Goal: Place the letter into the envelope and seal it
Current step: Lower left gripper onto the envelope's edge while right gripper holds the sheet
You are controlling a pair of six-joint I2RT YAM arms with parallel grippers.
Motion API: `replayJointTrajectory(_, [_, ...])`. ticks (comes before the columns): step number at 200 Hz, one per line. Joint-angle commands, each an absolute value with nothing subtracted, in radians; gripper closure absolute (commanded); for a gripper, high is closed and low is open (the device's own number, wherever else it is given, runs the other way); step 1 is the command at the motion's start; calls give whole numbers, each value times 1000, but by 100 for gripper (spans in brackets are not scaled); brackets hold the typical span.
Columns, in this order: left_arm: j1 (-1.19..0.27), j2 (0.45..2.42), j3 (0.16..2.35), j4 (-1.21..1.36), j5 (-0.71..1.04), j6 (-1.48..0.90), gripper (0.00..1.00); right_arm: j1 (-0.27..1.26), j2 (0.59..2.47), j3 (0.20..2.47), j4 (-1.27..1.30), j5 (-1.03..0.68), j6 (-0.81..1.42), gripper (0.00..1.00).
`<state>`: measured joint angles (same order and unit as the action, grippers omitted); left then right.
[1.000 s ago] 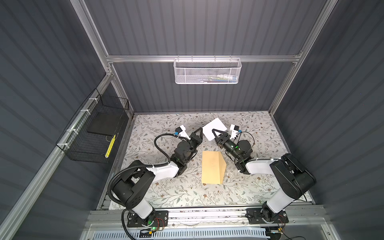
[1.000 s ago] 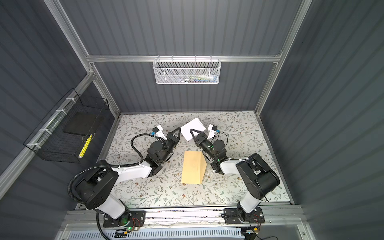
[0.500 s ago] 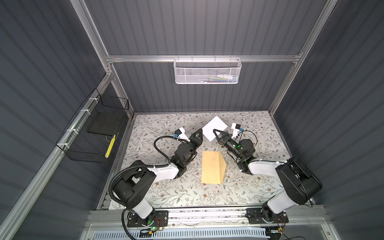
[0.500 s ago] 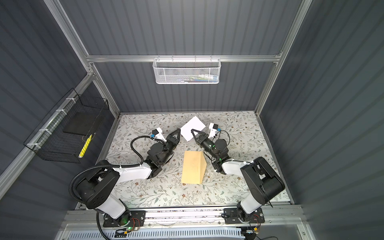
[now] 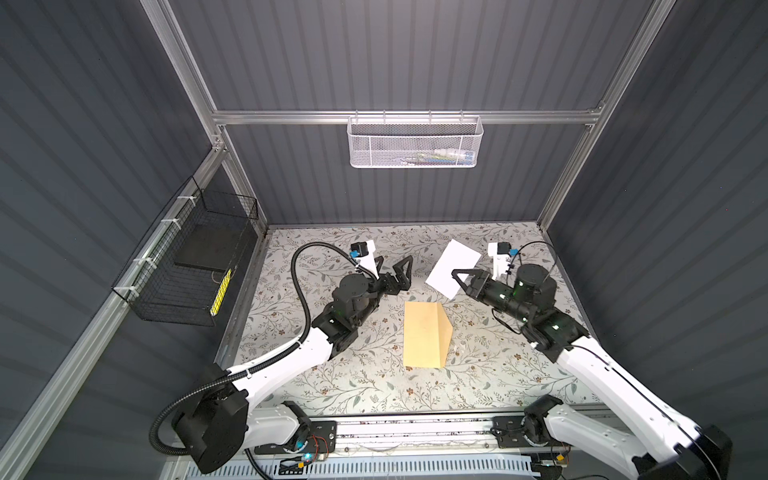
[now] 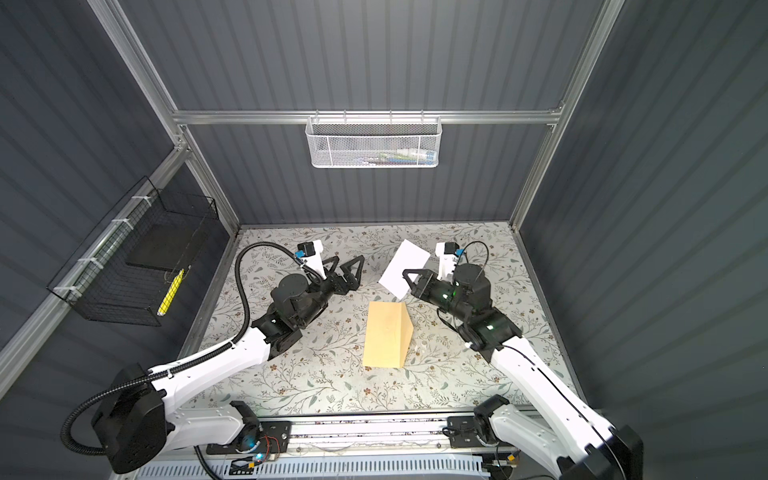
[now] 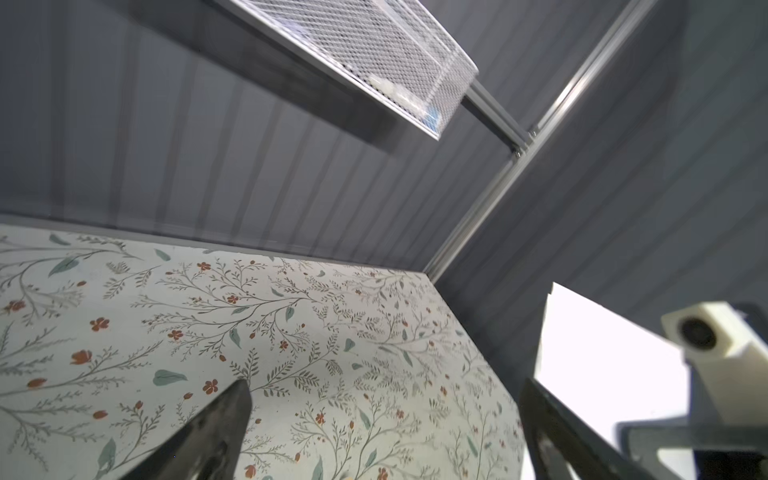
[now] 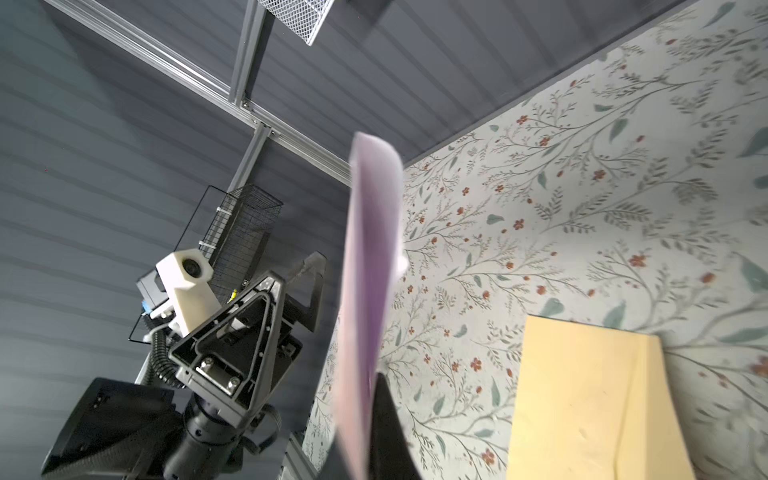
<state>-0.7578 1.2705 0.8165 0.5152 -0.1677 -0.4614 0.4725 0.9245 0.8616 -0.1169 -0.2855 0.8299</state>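
The letter (image 5: 453, 266) (image 6: 405, 266) is a white sheet held up off the table at the back, right of centre. My right gripper (image 5: 456, 274) (image 6: 407, 273) is shut on its lower edge. In the right wrist view the letter (image 8: 372, 257) shows edge-on against a dark finger (image 8: 388, 428). The tan envelope (image 5: 426, 334) (image 6: 386, 334) (image 8: 590, 399) lies flat mid-table, its flap open toward the right. My left gripper (image 5: 395, 259) (image 6: 347, 258) (image 7: 384, 399) stands open and empty to the left of the letter (image 7: 602, 365), apart from it.
A white mesh basket (image 5: 415, 143) hangs on the back wall. A black wire basket (image 5: 195, 266) is fixed to the left wall. The floral table cover (image 5: 353, 374) reaches the dark walls on three sides. A small pale object (image 5: 461, 345) lies by the envelope's right edge.
My left gripper has opened and drawn back from the letter. The right gripper has closed on the letter and now holds it alone.
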Motion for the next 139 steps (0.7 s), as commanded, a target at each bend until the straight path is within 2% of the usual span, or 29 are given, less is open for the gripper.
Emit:
replayJointTrajectory(1, [-752, 1267, 867, 334, 25, -243, 0, 468, 858, 908, -570, -228, 687, 100])
replayJointTrajectory(41, [-751, 1283, 803, 285, 201, -349, 0, 467, 756, 912, -726, -186, 686, 100])
replayJointTrajectory(62, [-751, 1295, 724, 350, 253, -417, 0, 467, 732, 896, -732, -176, 693, 100])
replayJointTrajectory(139, [-758, 1329, 655, 419, 256, -526, 0, 466, 798, 908, -733, -265, 680, 100])
